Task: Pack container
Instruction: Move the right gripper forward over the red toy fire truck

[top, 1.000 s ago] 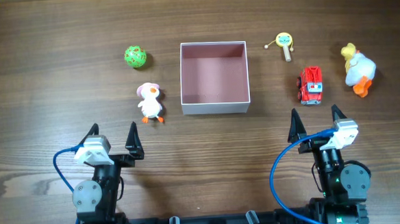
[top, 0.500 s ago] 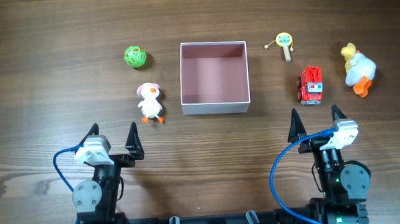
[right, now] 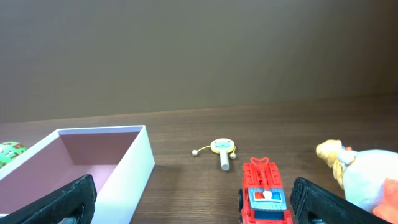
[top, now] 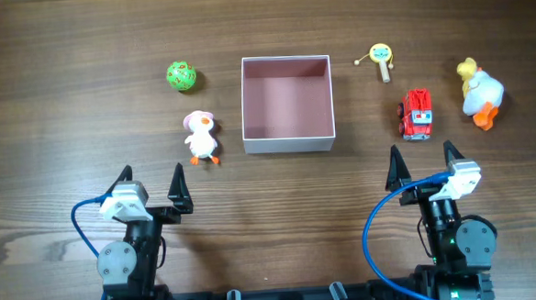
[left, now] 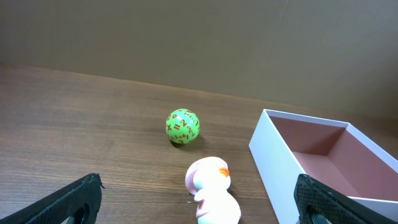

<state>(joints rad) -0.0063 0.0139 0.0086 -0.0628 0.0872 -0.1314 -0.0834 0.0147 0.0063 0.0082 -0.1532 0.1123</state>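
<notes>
The container (top: 289,142), a square white box with a dusty-pink inside, stands open and empty at the table's middle back; the left wrist view shows the container (left: 273,162) at the right, the right wrist view shows the container (right: 134,171) at the left. Left of it are a green ball (top: 180,76) and a small pink-white duck (top: 199,136). To its right lie a yellow rattle (top: 380,56), a red fire truck (top: 417,114) and a larger white-yellow duck (top: 479,93). My left gripper (top: 152,185) and right gripper (top: 423,160) rest open near the front edge, holding nothing.
The wooden table (top: 65,133) carries all the toys. The pink-white duck (left: 212,193) stands just ahead of the left fingers, with the green ball (left: 182,126) beyond it. The fire truck (right: 264,196) sits just ahead of the right fingers.
</notes>
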